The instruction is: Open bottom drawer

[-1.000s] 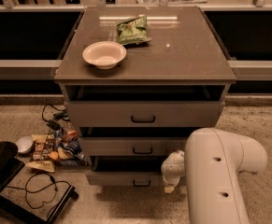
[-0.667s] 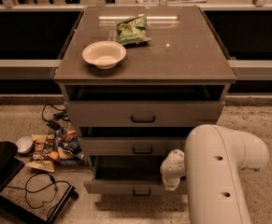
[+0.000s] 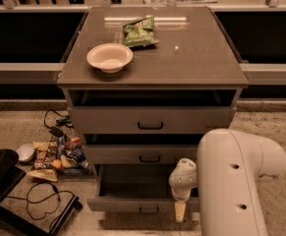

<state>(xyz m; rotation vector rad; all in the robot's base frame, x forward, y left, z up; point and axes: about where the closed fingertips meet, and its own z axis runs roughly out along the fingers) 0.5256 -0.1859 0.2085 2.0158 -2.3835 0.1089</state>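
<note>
The bottom drawer (image 3: 125, 204) of the grey-brown cabinet is pulled out, and its plain grey inside (image 3: 132, 181) shows. Its small black handle (image 3: 149, 210) sits at the middle of the slim front. My gripper (image 3: 180, 211) hangs from the white arm (image 3: 236, 176) just right of that handle, at the drawer's front edge, pointing down. A pale fingertip (image 3: 180, 212) shows below the wrist. The middle drawer (image 3: 150, 155) and the top drawer (image 3: 151, 119) above are pulled out only slightly.
A white bowl (image 3: 109, 57) and a green snack bag (image 3: 139, 32) lie on the cabinet top (image 3: 191, 58). Snack packets, a small bowl and cables (image 3: 49, 156) lie on the floor to the left. A dark object (image 3: 0, 176) stands at the lower left.
The bottom drawer has slid out toward the camera, showing more of its inside. My gripper and arm have drawn back with it.
</note>
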